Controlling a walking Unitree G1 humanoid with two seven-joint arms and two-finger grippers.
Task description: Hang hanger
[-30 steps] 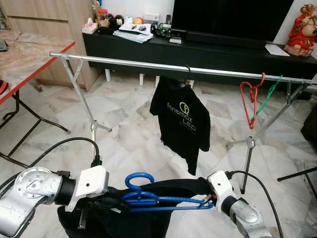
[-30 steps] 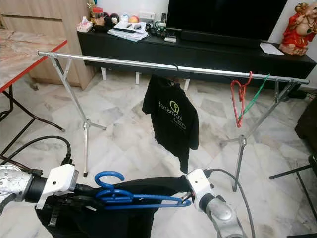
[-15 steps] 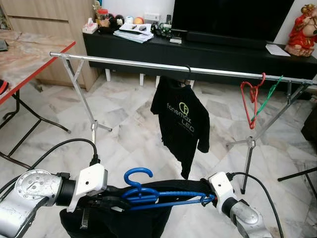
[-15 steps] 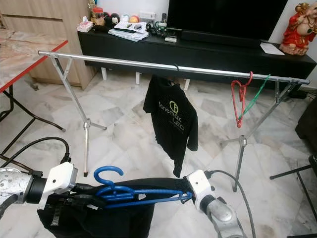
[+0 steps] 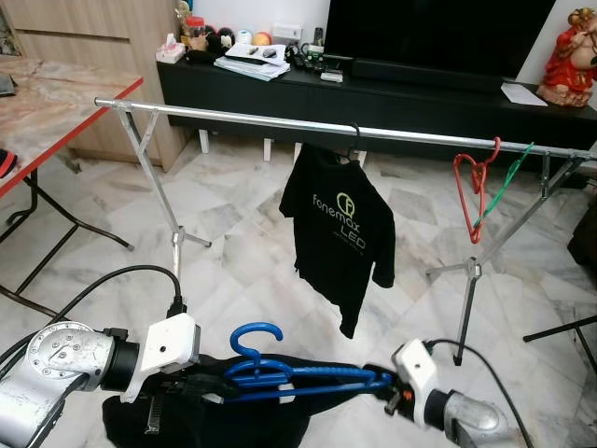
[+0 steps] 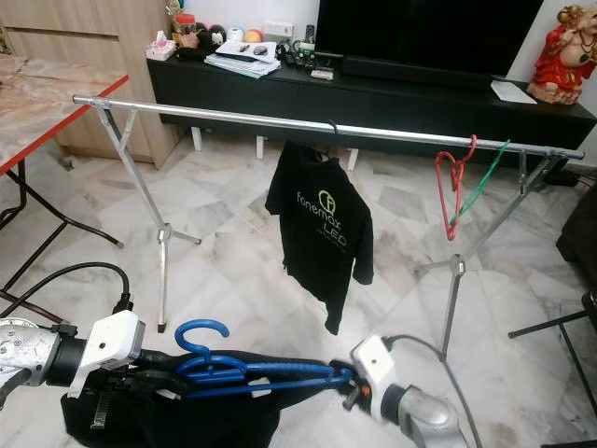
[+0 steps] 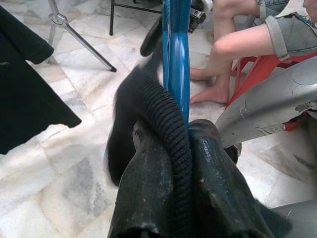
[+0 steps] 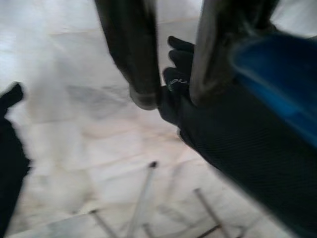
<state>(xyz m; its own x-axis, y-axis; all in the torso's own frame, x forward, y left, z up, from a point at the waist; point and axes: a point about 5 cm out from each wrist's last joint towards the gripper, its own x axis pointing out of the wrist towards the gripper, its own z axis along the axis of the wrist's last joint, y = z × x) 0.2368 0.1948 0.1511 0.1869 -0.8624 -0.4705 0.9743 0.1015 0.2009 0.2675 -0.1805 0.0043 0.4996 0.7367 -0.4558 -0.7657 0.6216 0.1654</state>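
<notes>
Two pincers low, left pincer (image 5: 210, 387) clenched on blue hanger (image 5: 298, 376), right pincer (image 8: 171, 94) gripping black garment beside it

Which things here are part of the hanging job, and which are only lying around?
Part of the job:
blue hanger
black garment on it
silver rail
left gripper
right gripper

Only around:
hung black T-shirt
red hanger
green hanger
television
</notes>
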